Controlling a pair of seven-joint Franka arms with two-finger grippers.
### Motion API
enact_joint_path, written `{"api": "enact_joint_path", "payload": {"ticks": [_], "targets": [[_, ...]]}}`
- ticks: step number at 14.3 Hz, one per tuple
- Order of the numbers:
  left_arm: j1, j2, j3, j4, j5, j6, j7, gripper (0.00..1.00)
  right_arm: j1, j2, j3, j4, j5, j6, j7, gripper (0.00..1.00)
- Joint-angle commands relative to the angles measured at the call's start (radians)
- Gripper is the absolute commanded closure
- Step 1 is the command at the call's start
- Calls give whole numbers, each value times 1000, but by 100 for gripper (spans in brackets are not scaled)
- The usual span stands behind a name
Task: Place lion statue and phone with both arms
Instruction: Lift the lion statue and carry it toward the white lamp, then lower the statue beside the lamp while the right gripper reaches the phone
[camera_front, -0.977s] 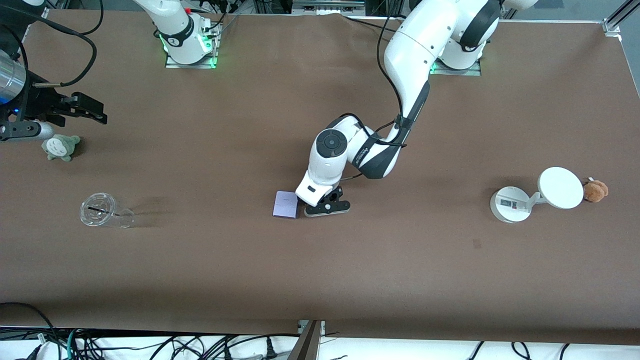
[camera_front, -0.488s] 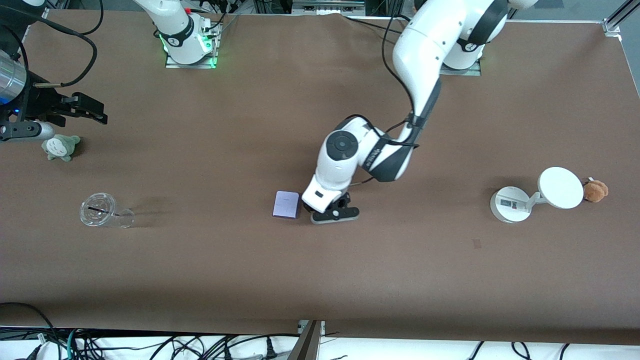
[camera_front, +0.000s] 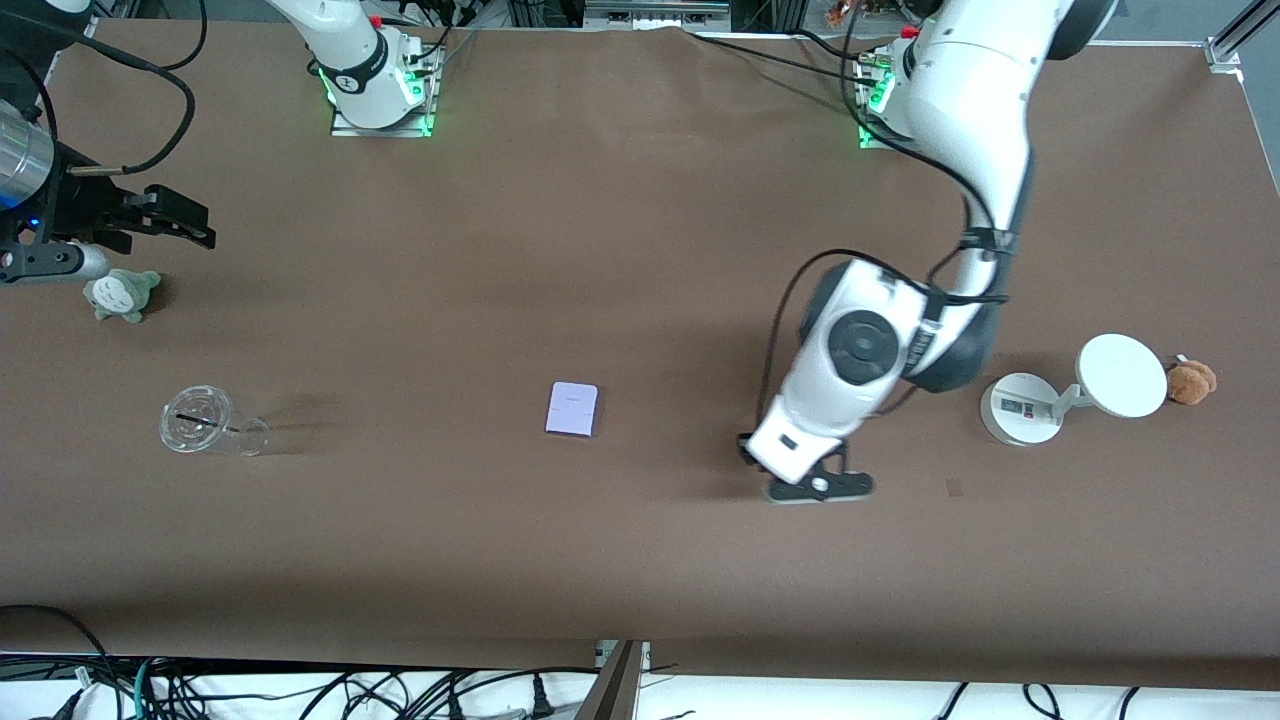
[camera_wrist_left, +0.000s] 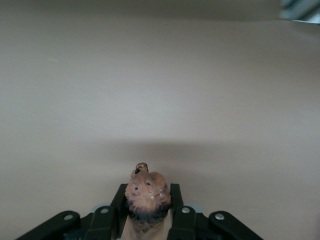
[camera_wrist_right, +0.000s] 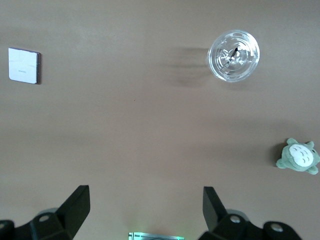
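Note:
The phone (camera_front: 572, 409) lies flat on the brown table near its middle, with nothing touching it; it also shows in the right wrist view (camera_wrist_right: 23, 65). My left gripper (camera_front: 815, 487) is low over the table between the phone and the white stand. In the left wrist view, this gripper (camera_wrist_left: 147, 196) is shut on the lion statue (camera_wrist_left: 147, 190), an orange-brown figurine with a dark mane. The lion is hidden under the hand in the front view. My right gripper (camera_front: 168, 222) is open and empty, up over the right arm's end of the table, its fingers (camera_wrist_right: 75, 205) wide apart.
A white round-based stand with a disc (camera_front: 1022, 408) and a brown plush toy (camera_front: 1191, 381) sit at the left arm's end. A clear plastic cup (camera_front: 205, 422) and a grey-green plush (camera_front: 120, 294) sit at the right arm's end.
My left arm has swung away from beside the phone toward the white stand. The phone stays where it was. The right arm has not moved.

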Motion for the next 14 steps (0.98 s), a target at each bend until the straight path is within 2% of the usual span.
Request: {"api": "enact_joint_path", "payload": {"ticks": [1,4,6,8,14], "targets": [[141,-61,-27,-109,-68,8,226,100,54,36,0,20,11,3,3,0],[290,-43,-30,-167,-141,7,427,100,140,115,0,103,19,6,178,0],[382,-41,-60,-184,-225,2,581,100,214,184,-1,160,11,6,249,0],[395,-40,-59,-204,-236,2,597,100,251,240,0,185,9,25,332,0],[357,-73,-51,-280,-192,18,497,100,361,397,-1,185,9,267,545,0]]}}
